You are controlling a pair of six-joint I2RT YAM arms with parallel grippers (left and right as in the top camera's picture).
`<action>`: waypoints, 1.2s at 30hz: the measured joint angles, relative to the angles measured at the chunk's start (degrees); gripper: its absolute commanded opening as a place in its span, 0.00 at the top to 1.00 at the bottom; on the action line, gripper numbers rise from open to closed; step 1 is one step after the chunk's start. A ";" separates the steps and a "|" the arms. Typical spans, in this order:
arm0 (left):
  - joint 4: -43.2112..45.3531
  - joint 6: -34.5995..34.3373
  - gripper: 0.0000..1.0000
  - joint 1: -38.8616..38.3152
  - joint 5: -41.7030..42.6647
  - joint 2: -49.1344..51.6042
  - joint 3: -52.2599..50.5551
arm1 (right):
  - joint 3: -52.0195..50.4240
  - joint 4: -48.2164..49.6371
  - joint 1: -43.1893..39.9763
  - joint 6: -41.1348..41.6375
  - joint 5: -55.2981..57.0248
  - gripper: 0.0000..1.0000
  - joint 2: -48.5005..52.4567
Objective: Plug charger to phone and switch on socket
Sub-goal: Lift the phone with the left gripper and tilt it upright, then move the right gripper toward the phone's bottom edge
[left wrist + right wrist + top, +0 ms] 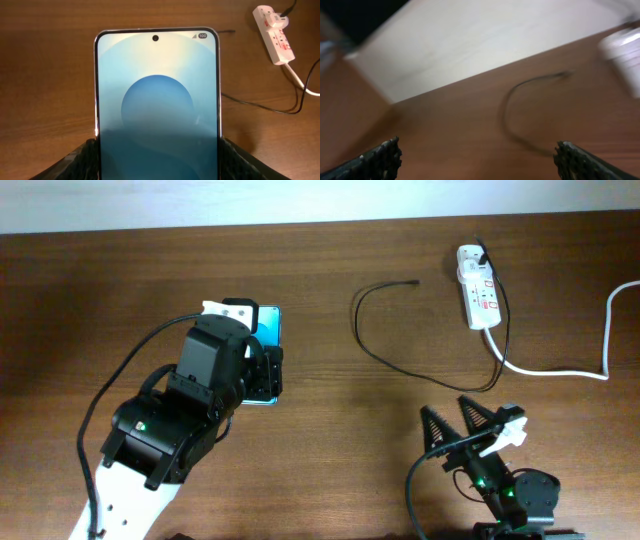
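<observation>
Brown desk, pale wall at 12 o'clock. The left gripper clamps the phone at 9 o'clock; the right gripper is spread, empty, at 5 o'clock. Risk: the thin charger at 1 o'clock may skid when pinched.

Soft, even light on the table, phone screen glows, shaded toward 6 o'clock, right wrist view motion-blurred, socket smeared at 2 o'clock.

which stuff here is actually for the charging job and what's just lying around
For the job: slim cyan-screen smartphone, thin black charger cable, white plastic power strip with red switches, thick white power cord.
Just there: brown wooden table.
</observation>
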 measured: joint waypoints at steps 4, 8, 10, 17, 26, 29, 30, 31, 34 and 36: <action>0.22 -3.32 0.57 0.00 0.00 0.00 0.00 | 0.00 -0.31 0.00 4.28 -15.85 0.02 0.00; 1.33 -6.88 0.58 0.00 0.02 0.00 0.00 | 0.00 -0.31 0.02 10.88 -23.41 0.02 0.00; 1.36 -9.99 0.57 0.00 0.02 0.00 0.00 | 0.00 -0.28 0.02 14.05 -24.87 0.02 0.00; 1.73 -19.67 0.57 0.00 0.02 5.29 0.02 | 0.00 -0.22 0.02 17.11 -24.96 0.02 0.00; 5.03 -25.09 0.58 0.00 0.02 11.19 0.02 | 0.00 0.00 0.02 31.36 -16.35 0.05 0.00; 5.75 -26.58 0.58 0.00 0.02 11.39 0.02 | 0.00 -0.13 0.00 37.33 -13.73 0.05 0.00; 5.92 -26.97 0.59 0.00 0.02 11.39 0.02 | 0.00 -0.28 0.02 38.97 -13.49 0.05 0.00; 6.10 -27.17 0.59 0.00 0.02 11.39 0.02 | 0.00 -0.31 0.02 40.17 -13.31 0.05 0.00; 6.56 -27.61 0.58 0.00 0.02 11.39 0.02 | 0.00 -0.39 0.22 48.46 -13.90 0.05 0.00; 6.56 -27.61 0.58 0.00 0.02 11.39 0.02 | 0.00 0.04 2.19 53.68 -14.36 0.04 0.00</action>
